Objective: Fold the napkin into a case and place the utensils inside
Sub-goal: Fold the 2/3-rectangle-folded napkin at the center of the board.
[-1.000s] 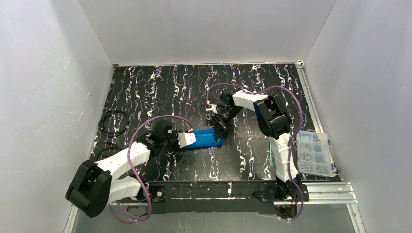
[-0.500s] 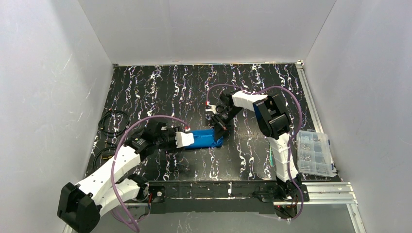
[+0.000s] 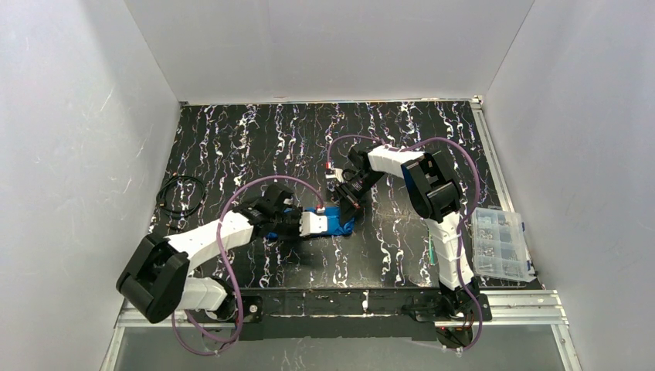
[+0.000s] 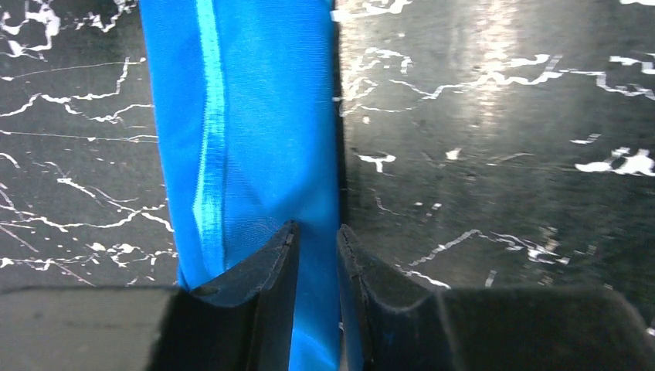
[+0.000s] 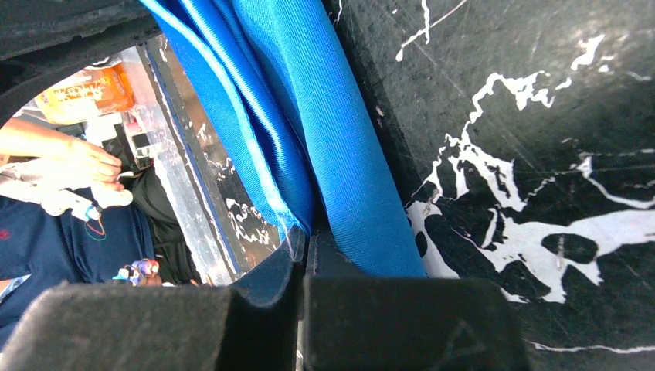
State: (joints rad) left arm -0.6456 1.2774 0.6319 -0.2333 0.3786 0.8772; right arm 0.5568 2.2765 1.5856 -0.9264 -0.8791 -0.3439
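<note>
the napkin (image 3: 337, 221) lies just toward 6 o'clock from the middle of the table (image 3: 255, 147). it is folded into a narrow, layered blue strip that runs from 9 o'clock to 3 o'clock. in the left wrist view the napkin (image 4: 247, 116) shows a lighter stitched hem along its length.

a second ago more blue showed. the left claw (image 3: 313, 224) was nearer the 9 o'clock end of the strip. it has since travelled toward 3 o'clock, so only a short stub of cloth shows between the two claws. the left wrist view shows the left claw (image 4: 317, 232) with its jaws nearly together, over the edge of the flat cloth.

the right claw (image 3: 345, 202) has not moved. it stands at the 3 o'clock end, and the right wrist view shows the right claw (image 5: 303, 255) pressed together, nipping the napkin's edge.

the strip still lies at its full length. the case is not finished, and nothing is inside it.

a thin greenish sliver at 4 o'clock, beside the right arm's lower link, seems to be the utensils (image 3: 429, 253), but it is too small to be sure.

the two claws are now very close together, with little room between them. bare table stretches toward 12 o'clock, and there is a narrower band toward 6 o'clock before the rail. a clear parts box (image 3: 502, 243) sits at the 3 o'clock edge and a black cable coil (image 3: 180, 197) at the 9 o'clock edge, both well away from the cloth. white walls close in three sides.
</note>
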